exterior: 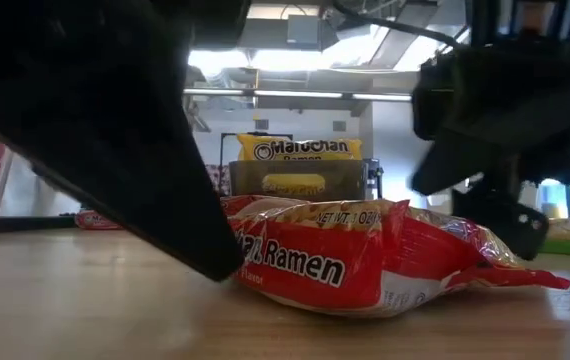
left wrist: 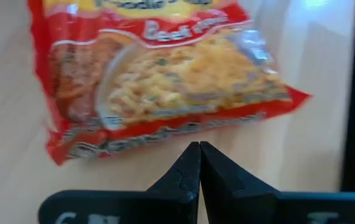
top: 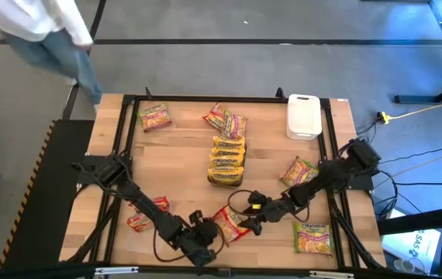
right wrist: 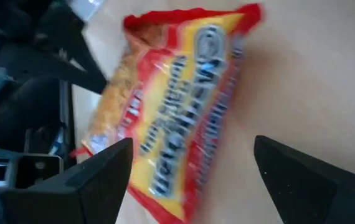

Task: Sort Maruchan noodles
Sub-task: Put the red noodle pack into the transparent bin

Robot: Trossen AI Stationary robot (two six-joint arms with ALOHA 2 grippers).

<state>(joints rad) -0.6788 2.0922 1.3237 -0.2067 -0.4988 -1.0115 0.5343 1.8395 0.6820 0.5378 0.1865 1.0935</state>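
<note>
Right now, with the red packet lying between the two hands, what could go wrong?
1. The left hand, shut, sits right beside the red packet; any sweep could push it out of place.
2. The right hand is open just above the same packet, so both arms could collide there.
3. The yellow stack nearby might topple if an arm bumps it.

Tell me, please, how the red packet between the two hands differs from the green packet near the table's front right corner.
The red packet is red-edged and lies at an angle; the green packet is green-edged and lies nearly square to the table. The red packet sits between the left hand and the open right hand; the green packet lies apart from both. Both are flat Maruchan ramen packets resting on the wood.
</note>
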